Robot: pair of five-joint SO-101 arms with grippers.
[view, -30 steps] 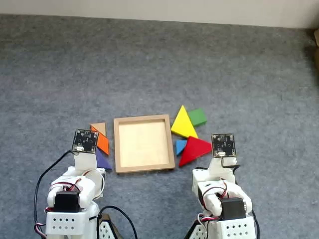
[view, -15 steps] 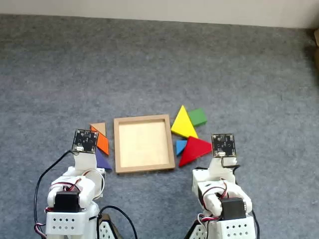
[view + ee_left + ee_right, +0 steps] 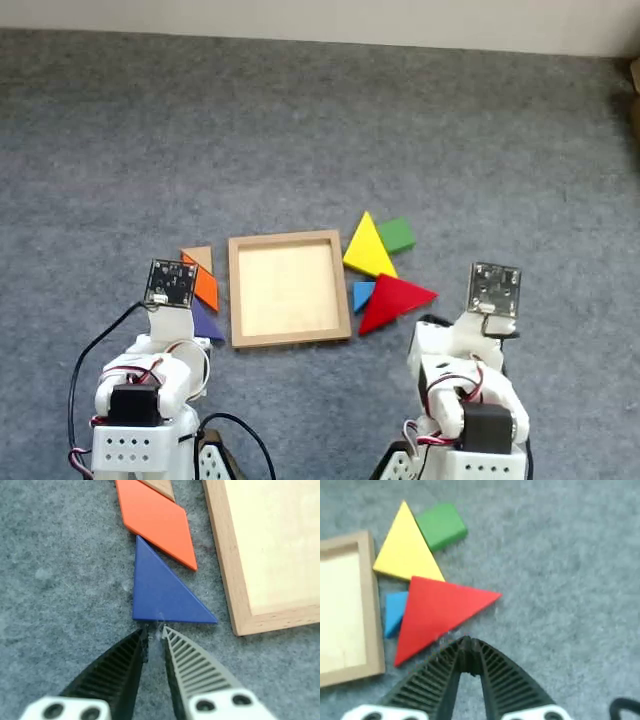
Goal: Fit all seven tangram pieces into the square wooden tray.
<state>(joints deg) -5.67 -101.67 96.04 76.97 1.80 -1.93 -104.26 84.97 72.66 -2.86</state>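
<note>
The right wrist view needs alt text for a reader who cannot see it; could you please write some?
The right arm's shut tool hangs over grey carpet, close to the edge of a red triangle. Beyond it lie a yellow triangle, a green block and a small blue piece, beside the rim of the wooden tray.

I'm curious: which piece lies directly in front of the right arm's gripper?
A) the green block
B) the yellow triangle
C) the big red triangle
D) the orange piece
C: in the right wrist view the red triangle lies just ahead of the right gripper, while the yellow triangle and green block lie beyond it.
</note>
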